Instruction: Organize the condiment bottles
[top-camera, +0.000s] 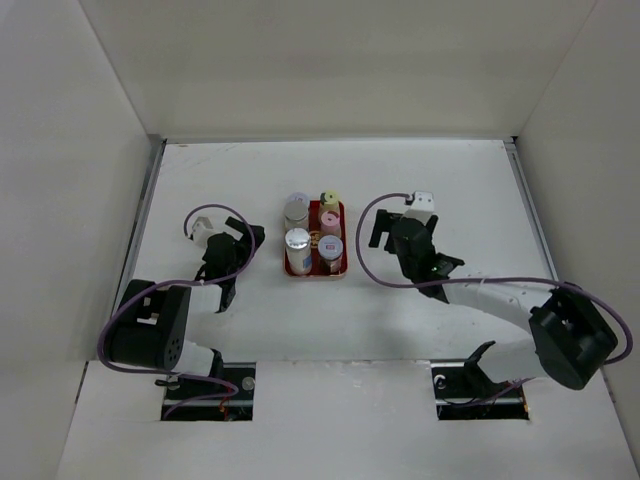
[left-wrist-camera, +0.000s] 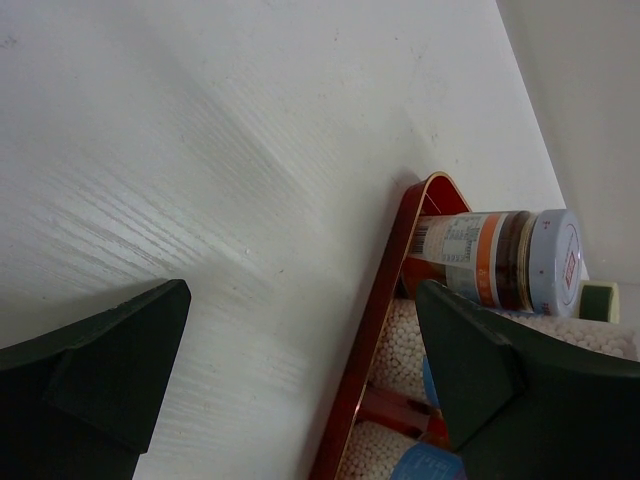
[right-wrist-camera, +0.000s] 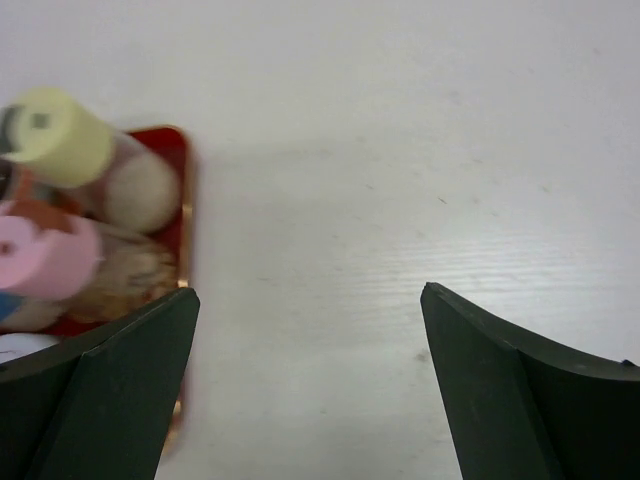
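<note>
We find the condiment bottles grouped on the red tray (top-camera: 341, 262) at the middle of the table (top-camera: 450, 170). The pale yellow-capped jar (top-camera: 330, 198), pink-capped jar (top-camera: 331, 222) and lavender-capped jar (top-camera: 330, 246) stand in a row down its right side. The white-capped jar (top-camera: 298, 240) and the silver-capped jar (top-camera: 296, 208) are on its left. That last one stands fully inside the rim.

The left gripper (left-wrist-camera: 302, 300) sits just left of the tray. Its fingers are spread wide with nothing between them, and in its wrist view the tray's rim passes close by one finger. The right gripper (right-wrist-camera: 310, 295) sits just right of the tray, equally wide and empty, over bare tabletop with the tray's corner beside its left finger.

Each arm trails a looping cable (top-camera: 375, 215) close to the tray. White walls (top-camera: 80, 150) close off the left, right and far edges. Bare table lies beyond the tray and toward both sides.
</note>
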